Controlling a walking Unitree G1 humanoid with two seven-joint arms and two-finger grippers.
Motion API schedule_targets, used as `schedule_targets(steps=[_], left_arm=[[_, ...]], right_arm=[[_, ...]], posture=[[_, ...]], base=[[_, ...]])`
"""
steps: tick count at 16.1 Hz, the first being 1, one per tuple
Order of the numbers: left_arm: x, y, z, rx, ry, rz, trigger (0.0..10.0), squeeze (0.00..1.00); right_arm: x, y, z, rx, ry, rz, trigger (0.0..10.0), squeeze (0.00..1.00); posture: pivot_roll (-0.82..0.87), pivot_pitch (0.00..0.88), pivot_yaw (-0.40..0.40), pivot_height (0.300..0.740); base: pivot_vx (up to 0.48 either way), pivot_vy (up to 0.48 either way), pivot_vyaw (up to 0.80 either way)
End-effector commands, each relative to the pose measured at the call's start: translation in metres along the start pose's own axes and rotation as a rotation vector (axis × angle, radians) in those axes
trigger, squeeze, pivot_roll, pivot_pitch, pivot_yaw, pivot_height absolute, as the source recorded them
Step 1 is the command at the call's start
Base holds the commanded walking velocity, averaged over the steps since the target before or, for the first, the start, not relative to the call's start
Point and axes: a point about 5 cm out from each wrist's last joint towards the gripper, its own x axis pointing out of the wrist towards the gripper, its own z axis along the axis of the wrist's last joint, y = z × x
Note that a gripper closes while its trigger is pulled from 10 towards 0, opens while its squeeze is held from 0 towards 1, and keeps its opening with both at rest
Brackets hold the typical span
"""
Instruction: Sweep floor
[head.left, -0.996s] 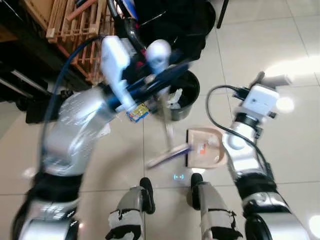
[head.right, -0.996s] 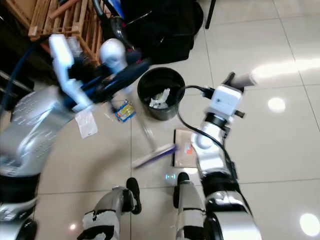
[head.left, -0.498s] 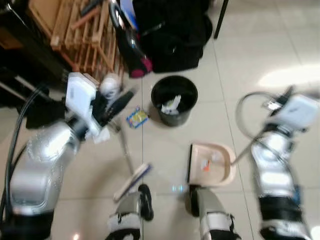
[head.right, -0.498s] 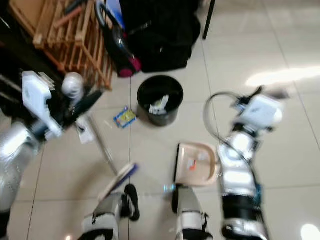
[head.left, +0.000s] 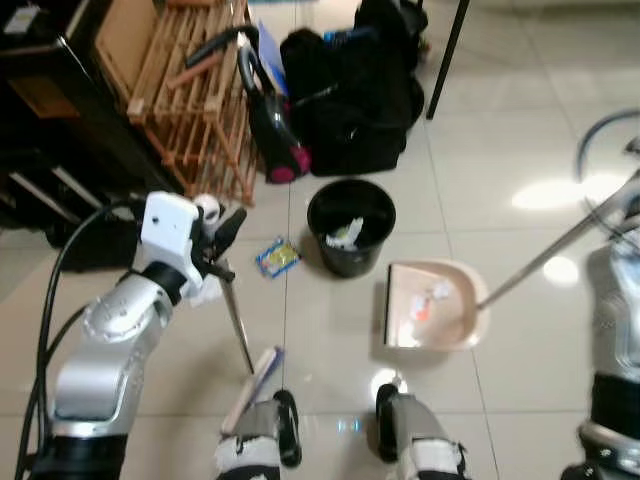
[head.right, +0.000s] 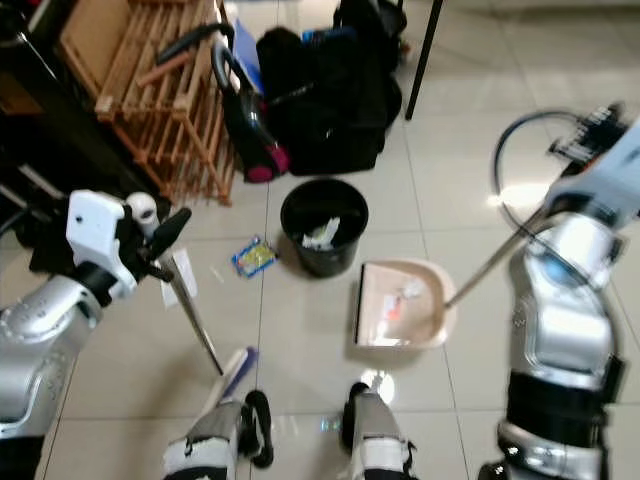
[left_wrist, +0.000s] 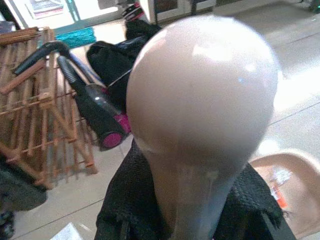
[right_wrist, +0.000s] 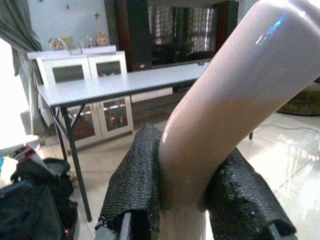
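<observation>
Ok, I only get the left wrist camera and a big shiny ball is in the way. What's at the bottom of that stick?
Observer: It's a broom; its brush head rests on the floor by the robot's left foot.
Operator: Who's holding the dustpan?
Observer: The right gripper grips the dustpan by its long handle.
Operator: Any rubbish left?
Observer: A blue and yellow wrapper lies on the tiles beside the black bin.

dustpan handle (head.left: 560, 245): top cut off | bin (head.left: 351, 226) contents: unclear
</observation>
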Motion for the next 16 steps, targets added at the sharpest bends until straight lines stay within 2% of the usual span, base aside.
schedule_targets(steps=[1,2,3,5,8,10,12,13,16], left_arm=[[-0.002,0.002,-0.003,0.025,0.01,0.023,10.0,0.0],[-0.003,0.0,-0.006,0.023,0.017,0.028,10.0,0.0],[-0.003,0.0,-0.006,0.023,0.017,0.028,10.0,0.0],[-0.006,-0.001,-0.01,0.027,0.031,0.037,10.0,0.0],[-0.008,-0.001,-0.016,0.034,0.059,0.073,10.0,0.0],[-0.007,-0.002,-0.016,0.03,0.047,0.083,10.0,0.0],[-0.006,-0.003,-0.014,0.043,0.031,0.088,10.0,0.0],[-0.003,-0.005,-0.008,0.066,-0.008,0.076,10.0,0.0],[0.003,-0.004,-0.001,0.057,-0.043,0.09,10.0,0.0]], right_arm=[[0.004,-0.004,0.015,0.018,-0.027,0.001,10.0,0.0],[0.015,-0.01,0.03,0.006,-0.011,0.009,10.0,0.0],[0.015,-0.01,0.03,0.006,-0.011,0.009,10.0,0.0],[0.037,-0.016,0.057,-0.019,0.015,0.036,10.0,0.0],[0.054,-0.011,0.08,0.04,0.025,0.068,10.0,0.0],[0.063,0.003,0.103,0.141,-0.013,0.104,10.0,0.0],[0.063,0.008,0.107,0.15,-0.009,0.132,10.0,0.0],[0.061,0.027,0.119,0.228,-0.04,0.19,10.0,0.0],[0.059,0.045,0.123,0.28,-0.041,0.245,10.0,0.0]], posture=[[-0.05,0.166,0.061,0.74],[-0.05,0.156,0.057,0.74],[-0.05,0.156,0.057,0.74],[-0.06,0.148,0.046,0.74],[-0.05,0.14,0.041,0.74],[-0.06,0.139,0.037,0.74],[-0.06,0.138,0.036,0.74],[-0.06,0.132,0.033,0.74],[-0.06,0.127,0.031,0.74]], base=[[0.0,0.0,0.0],[0.0,0.0,0.0],[0.0,0.0,0.0],[0.0,0.0,0.0],[0.0,0.0,0.0],[0.0,0.0,0.0],[0.0,0.0,0.0],[0.0,0.0,0.0],[0.32,0.0,0.0]])
